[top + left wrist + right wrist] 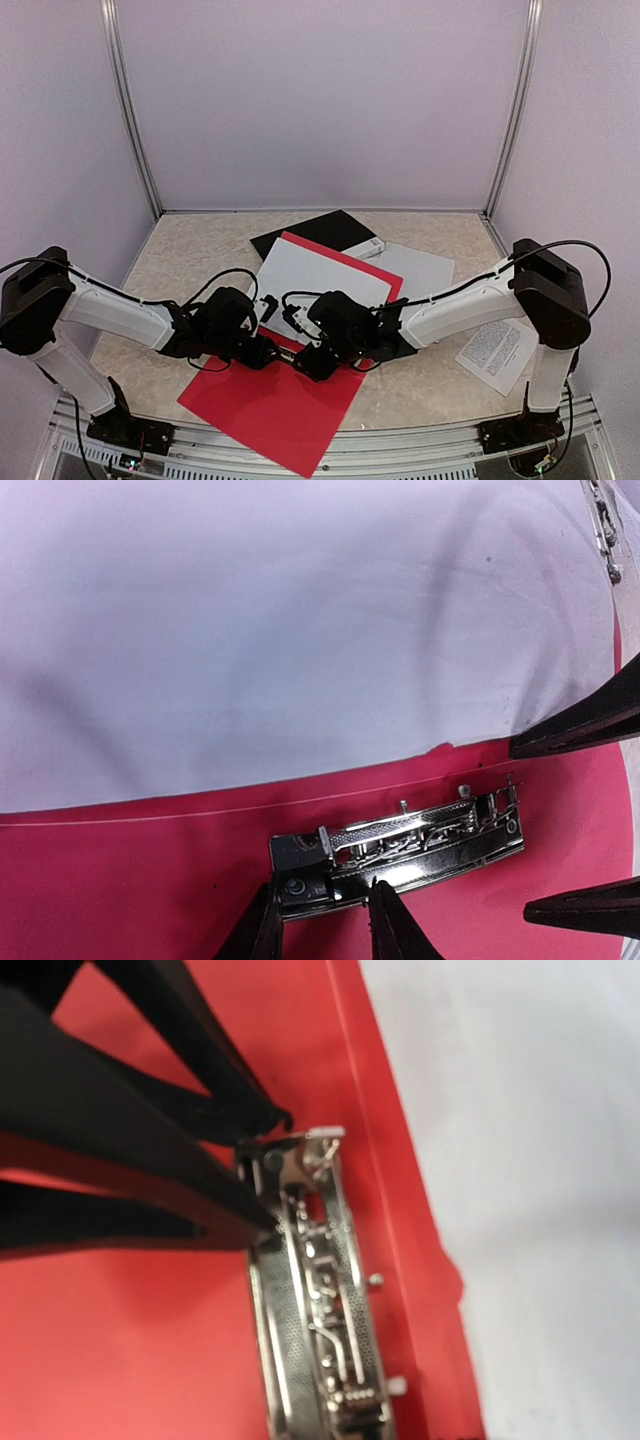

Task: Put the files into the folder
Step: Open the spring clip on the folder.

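A red folder [270, 410] lies open on the table, with a blank white sheet of the files [315, 275] on its far half. A metal clip [400, 845] sits along its fold. My left gripper [322, 890] is shut on the clip's left end, one fingertip at the corner and one on its near edge. It also shows in the right wrist view, left gripper [278, 1172], at the far end of the clip [315, 1300]. My right gripper [520, 830] stands open, its fingers wide on either side of the clip's right end without touching it. Its own fingers do not show in the right wrist view.
A black folder [310, 232] lies behind the red one. More white sheets [420, 268] lie at the back right. A sheet printed with text [497, 352] lies by the right arm's base. Both arms meet over the folder's middle.
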You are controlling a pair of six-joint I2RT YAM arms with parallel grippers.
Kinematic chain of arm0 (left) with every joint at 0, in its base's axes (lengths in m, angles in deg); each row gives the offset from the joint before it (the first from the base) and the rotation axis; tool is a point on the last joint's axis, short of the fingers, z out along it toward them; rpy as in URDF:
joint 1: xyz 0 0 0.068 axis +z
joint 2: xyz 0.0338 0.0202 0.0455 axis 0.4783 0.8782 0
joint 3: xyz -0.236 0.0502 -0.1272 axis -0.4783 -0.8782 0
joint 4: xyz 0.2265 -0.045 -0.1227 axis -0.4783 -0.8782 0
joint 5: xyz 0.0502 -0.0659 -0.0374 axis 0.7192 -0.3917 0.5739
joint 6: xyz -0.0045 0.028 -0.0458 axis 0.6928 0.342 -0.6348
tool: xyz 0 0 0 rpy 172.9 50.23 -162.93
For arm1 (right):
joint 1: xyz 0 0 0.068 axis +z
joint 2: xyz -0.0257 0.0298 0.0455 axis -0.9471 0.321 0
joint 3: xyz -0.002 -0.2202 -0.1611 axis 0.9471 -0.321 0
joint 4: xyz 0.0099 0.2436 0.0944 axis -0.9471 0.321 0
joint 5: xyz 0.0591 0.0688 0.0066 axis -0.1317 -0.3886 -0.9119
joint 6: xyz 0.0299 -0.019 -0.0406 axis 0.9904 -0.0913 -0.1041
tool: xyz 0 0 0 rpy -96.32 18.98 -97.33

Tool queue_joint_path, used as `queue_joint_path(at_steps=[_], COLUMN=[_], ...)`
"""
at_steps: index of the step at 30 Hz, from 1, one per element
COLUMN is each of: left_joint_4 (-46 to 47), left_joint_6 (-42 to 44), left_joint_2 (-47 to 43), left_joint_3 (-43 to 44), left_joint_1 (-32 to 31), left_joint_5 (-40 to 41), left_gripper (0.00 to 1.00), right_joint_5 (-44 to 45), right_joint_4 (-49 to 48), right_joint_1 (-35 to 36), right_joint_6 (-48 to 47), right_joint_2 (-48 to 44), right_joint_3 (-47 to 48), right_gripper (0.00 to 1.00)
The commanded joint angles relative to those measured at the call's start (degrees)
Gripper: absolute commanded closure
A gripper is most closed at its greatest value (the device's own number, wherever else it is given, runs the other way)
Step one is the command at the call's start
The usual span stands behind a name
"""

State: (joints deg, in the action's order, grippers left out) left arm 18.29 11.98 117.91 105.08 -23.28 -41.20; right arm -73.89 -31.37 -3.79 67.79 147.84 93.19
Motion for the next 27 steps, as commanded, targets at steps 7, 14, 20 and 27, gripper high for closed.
queue_joint_path(at_steps=[7,14,20,27], left_joint_4=[-3.6,-4.1,-4.1,-4.5], left_joint_6=[0.2,0.4,0.5,0.6], left_joint_2=[0.9,1.2,1.4,0.8], left_joint_3=[-0.4,0.1,0.1,0.5], left_joint_1=[-0.6,-0.6,-0.6,-0.6], left_joint_5=[0.2,0.2,0.1,0.0], left_gripper=[0.72,0.73,0.73,0.73], right_joint_5=[0.7,-1.0,-1.3,-0.4], right_joint_4=[2.1,0.6,-0.5,-0.9], right_joint_1=[0.2,0.2,0.2,0.3], right_joint_6=[-3.1,-3.4,-3.3,-3.2], right_joint_2=[1.7,3.4,4.6,6.0], right_joint_3=[0.3,0.5,0.8,-0.4], right_gripper=[0.50,0.57,0.60,0.71])
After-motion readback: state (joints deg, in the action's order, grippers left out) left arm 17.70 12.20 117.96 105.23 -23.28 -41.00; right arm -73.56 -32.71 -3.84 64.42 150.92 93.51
